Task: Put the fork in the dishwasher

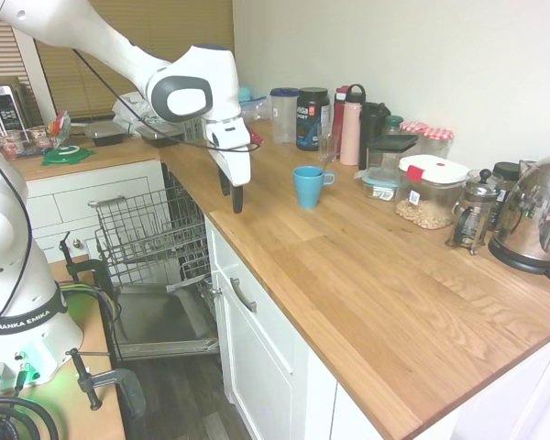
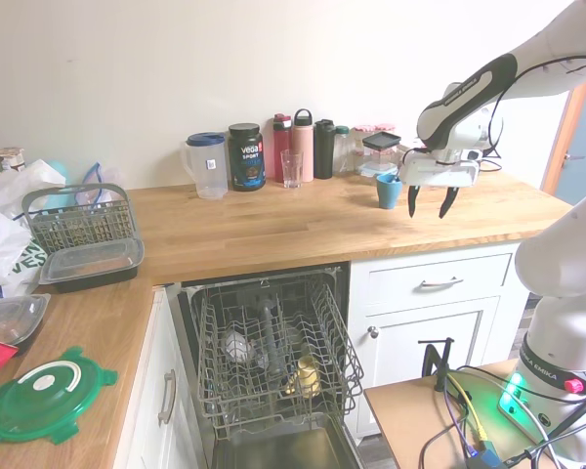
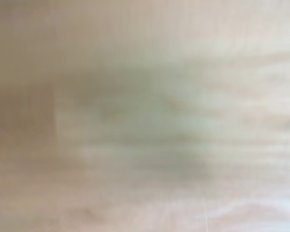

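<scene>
The fork does not show in any view. My gripper (image 1: 232, 197) (image 2: 428, 209) hangs open just above the wooden counter, near its front edge, with nothing between the fingers. It stands beside the blue mug (image 1: 307, 186) (image 2: 388, 191), on the mug's front side. The dishwasher (image 1: 156, 275) (image 2: 273, 362) is open below the counter. Its grey wire rack (image 1: 147, 229) (image 2: 273, 337) is pulled out over the lowered door panel (image 1: 160, 321). The wrist view is only a blur of pale wood.
Bottles, a jug and a glass (image 2: 291, 168) line the wall behind the mug. Jars, a French press and a kettle (image 1: 536, 215) stand further along. A cutlery basket (image 2: 78, 217), tubs and a green lid (image 2: 44, 403) lie on the counter's other side.
</scene>
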